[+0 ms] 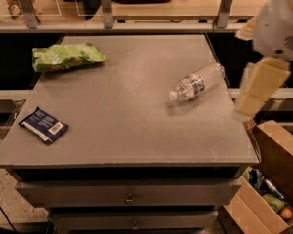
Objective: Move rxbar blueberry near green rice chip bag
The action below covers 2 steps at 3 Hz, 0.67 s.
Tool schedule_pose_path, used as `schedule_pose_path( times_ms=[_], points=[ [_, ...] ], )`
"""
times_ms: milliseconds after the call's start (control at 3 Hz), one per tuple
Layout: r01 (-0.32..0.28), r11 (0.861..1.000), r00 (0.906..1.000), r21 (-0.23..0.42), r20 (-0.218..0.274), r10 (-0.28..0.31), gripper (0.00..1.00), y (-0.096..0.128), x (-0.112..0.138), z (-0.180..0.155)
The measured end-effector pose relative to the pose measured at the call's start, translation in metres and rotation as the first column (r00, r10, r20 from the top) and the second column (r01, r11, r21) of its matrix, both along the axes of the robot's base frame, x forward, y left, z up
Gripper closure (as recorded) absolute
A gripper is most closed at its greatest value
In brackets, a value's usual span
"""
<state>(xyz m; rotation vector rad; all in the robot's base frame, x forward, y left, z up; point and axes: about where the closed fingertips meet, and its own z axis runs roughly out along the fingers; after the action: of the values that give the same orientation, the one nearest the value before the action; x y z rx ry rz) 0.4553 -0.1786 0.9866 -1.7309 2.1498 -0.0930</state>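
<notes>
The rxbar blueberry [44, 125], a small flat navy wrapper with a white label patch, lies near the table's front left corner. The green rice chip bag [66, 56], lime green and crinkly, lies at the back left of the table, well apart from the bar. My gripper [254, 94] hangs at the end of the white and cream arm off the table's right edge, far from both and holding nothing that I can see.
A clear plastic water bottle [196, 81] lies on its side right of the middle of the grey table [127, 130]. An open cardboard box [268, 189] with cans stands on the floor at the right. A railing and shelf run behind the table.
</notes>
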Motion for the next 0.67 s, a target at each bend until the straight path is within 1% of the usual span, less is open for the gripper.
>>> schedule_pose_path(
  times_ms=[333,667],
  points=[
    [-0.109,0.993,0.9928,0.038,-0.045,0.111,0.0,0.079,0.03,-0.015],
    [-0.258,0.964,0.9609,0.057,-0.087,0.263,0.0,0.181,0.048,-0.026]
  ],
)
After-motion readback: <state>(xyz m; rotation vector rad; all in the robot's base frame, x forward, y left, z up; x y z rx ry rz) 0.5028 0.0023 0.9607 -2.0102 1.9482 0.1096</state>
